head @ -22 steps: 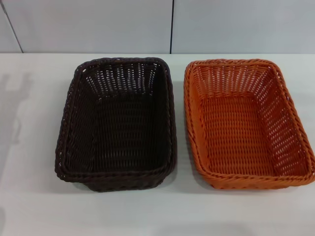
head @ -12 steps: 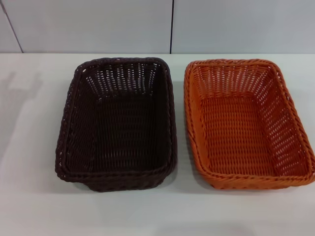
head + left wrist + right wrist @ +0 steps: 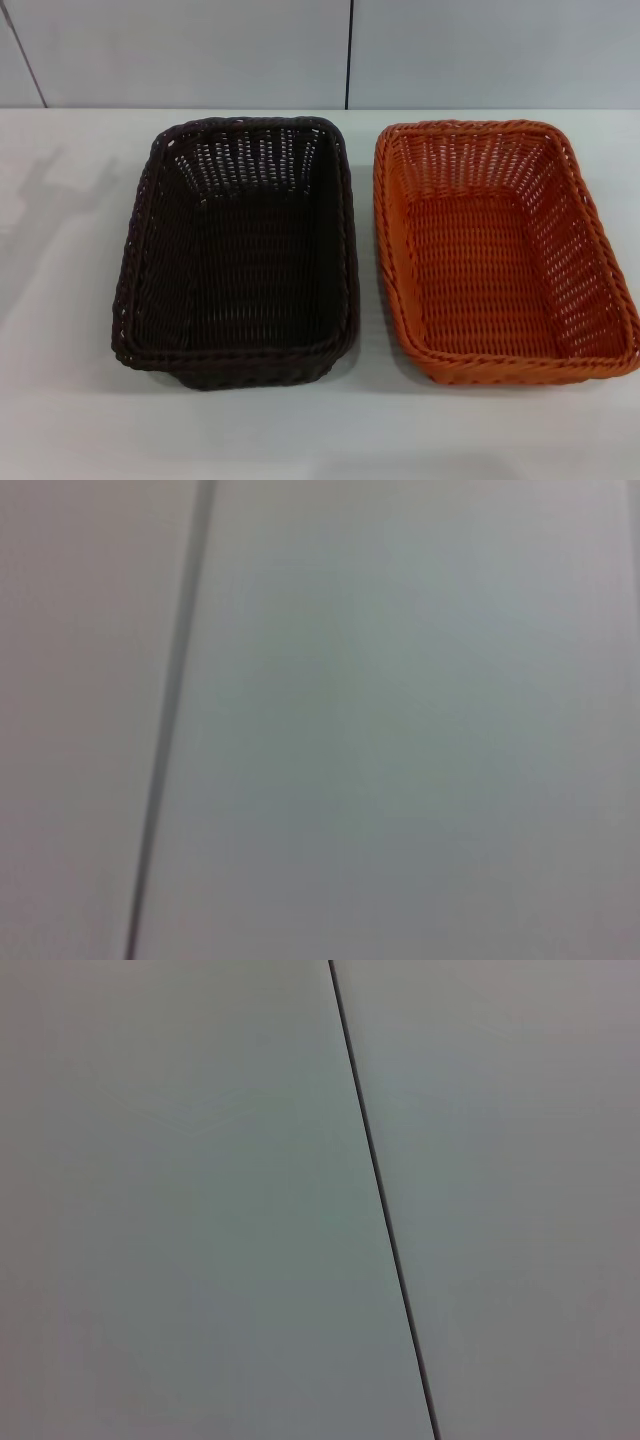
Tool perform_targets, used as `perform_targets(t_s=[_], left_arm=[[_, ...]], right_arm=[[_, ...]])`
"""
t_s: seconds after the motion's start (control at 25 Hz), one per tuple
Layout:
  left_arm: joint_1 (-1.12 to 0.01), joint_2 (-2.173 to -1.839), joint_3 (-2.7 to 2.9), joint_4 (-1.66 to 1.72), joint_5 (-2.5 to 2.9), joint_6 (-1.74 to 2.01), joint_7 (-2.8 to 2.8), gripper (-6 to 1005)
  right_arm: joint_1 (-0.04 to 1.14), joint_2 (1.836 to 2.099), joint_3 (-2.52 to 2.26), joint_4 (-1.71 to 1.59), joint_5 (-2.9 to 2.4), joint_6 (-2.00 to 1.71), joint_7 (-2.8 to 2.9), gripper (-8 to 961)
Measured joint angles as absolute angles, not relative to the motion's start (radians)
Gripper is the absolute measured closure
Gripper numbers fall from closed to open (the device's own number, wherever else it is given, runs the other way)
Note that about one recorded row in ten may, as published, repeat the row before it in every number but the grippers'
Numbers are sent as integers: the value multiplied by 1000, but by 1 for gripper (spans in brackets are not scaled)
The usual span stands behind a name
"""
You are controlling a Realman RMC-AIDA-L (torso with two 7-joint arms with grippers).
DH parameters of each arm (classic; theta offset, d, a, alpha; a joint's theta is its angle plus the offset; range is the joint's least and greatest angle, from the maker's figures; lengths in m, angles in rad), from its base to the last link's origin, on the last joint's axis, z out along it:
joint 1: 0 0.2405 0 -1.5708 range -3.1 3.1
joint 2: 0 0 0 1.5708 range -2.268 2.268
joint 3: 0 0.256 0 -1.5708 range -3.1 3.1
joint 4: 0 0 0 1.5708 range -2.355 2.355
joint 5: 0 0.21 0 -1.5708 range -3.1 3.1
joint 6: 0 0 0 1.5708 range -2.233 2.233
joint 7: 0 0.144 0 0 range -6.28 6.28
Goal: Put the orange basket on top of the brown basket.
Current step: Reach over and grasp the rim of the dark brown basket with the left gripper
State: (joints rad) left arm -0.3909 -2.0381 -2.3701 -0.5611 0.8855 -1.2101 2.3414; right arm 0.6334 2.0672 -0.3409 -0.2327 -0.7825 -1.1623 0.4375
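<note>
The orange basket [image 3: 500, 250] stands upright and empty on the white table at the right in the head view. The brown basket [image 3: 240, 250] stands upright and empty beside it on the left, a narrow gap between their rims. Neither gripper shows in any view. Both wrist views show only a plain grey panelled surface with a dark seam, and no fingers.
The white table [image 3: 60, 400] runs around both baskets. A grey panelled wall [image 3: 200, 50] with a dark vertical seam [image 3: 349, 50] stands behind the table's back edge. A faint shadow lies on the table at the far left [image 3: 40, 200].
The faint shadow on the table's left side has shifted slightly. The baskets have not moved.
</note>
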Motion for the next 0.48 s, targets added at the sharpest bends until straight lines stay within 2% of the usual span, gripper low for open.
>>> perform_targets(t_s=[0.2,0.48], left_arm=[[-391,-2054,-2408,-583,942,-1214,2349,183],[-404,-2057,-2419,-570,940,-1209,2316,190]], right_arm=[[633,2068,-340,-218,-782,-1161,437,369],[630,2068,-340,-210,-781,-1160,442,372]])
